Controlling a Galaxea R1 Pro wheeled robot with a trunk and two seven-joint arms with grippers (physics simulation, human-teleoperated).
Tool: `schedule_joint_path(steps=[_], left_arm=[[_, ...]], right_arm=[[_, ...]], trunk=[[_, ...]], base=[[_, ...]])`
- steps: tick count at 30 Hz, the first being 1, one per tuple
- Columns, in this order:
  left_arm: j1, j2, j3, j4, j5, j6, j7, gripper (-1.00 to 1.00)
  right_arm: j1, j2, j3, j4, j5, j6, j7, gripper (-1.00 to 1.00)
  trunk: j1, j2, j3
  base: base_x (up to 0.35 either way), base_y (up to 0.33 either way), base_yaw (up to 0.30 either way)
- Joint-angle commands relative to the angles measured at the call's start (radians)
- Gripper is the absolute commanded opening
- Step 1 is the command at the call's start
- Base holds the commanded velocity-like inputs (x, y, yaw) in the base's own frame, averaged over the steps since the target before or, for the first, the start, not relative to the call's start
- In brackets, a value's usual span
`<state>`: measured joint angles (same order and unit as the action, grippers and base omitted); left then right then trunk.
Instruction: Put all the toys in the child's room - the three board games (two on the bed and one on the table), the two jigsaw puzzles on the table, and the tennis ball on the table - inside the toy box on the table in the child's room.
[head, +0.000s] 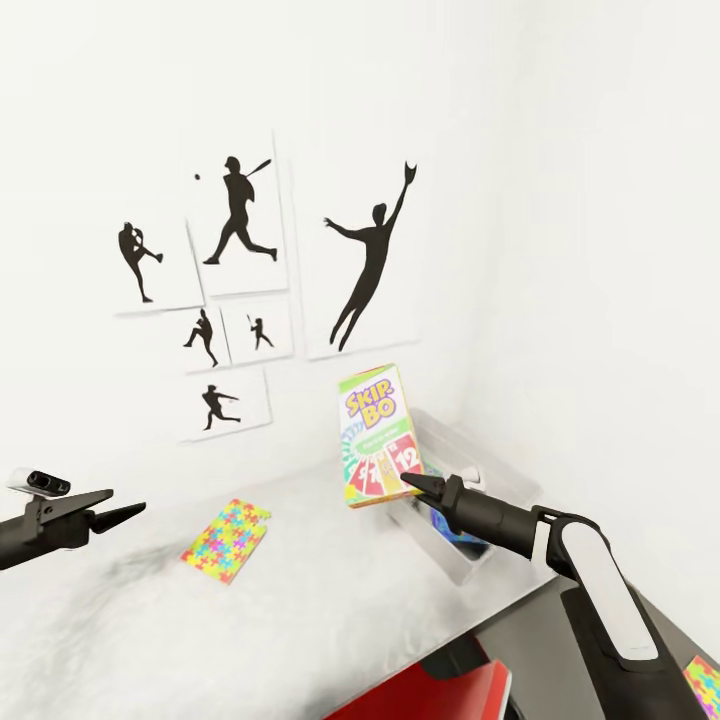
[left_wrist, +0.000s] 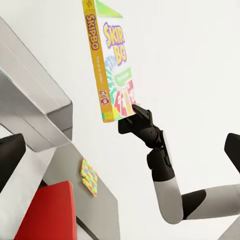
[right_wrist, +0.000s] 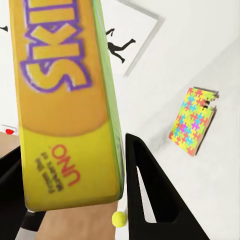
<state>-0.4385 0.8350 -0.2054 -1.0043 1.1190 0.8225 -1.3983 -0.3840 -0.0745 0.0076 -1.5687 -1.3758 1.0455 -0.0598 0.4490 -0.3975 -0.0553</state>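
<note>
The shallow pale grey-white plastic toy box (head: 447, 440) sits at the far right of the long pale grey table (head: 300, 620), largely hidden behind the upright yellow, green and red "SKIP-BO" board game box (head: 380, 436) and the right arm; something blue lies inside it, too covered to identify. A second jigsaw-patterned corner (head: 704, 684) is cut off at the head view's lower right edge, and a red surface (head: 440, 700) is cropped at the bottom.

The right gripper (head: 412, 484) pinches the SKIP-BO box by its lower edge, one black finger (right_wrist: 150, 190) on each side, holding it upright in the air above the table just in front of the toy box. A small yellow ball (right_wrist: 119, 218) shows between the fingers in the right wrist view. The left gripper (head: 130, 512) hangs spread and empty near the table's left end. A flat square box with a bright multicoloured jigsaw-piece pattern (head: 226, 540) lies on the table between the two grippers. Black baseball-player silhouette prints (head: 240, 215) hang on the white wall behind.
</note>
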Motion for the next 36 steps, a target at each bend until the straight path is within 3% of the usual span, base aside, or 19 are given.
schedule_joint_path(steps=[1,36], left_arm=[[-0.002,0.001,-0.005,0.001,0.007,0.011,-0.002,1.00],[-0.002,0.001,-0.004,0.001,0.007,0.011,-0.004,1.00]], right_arm=[[-0.001,-0.001,0.000,-0.001,-0.009,0.002,-0.006,-1.00],[-0.001,-0.001,-0.001,-0.001,-0.009,0.002,-0.007,-1.00]], trunk=[[0.001,-0.002,-0.002],[0.001,-0.002,-0.002]], base=[[0.135,0.000,0.000],[0.022,0.000,0.000]])
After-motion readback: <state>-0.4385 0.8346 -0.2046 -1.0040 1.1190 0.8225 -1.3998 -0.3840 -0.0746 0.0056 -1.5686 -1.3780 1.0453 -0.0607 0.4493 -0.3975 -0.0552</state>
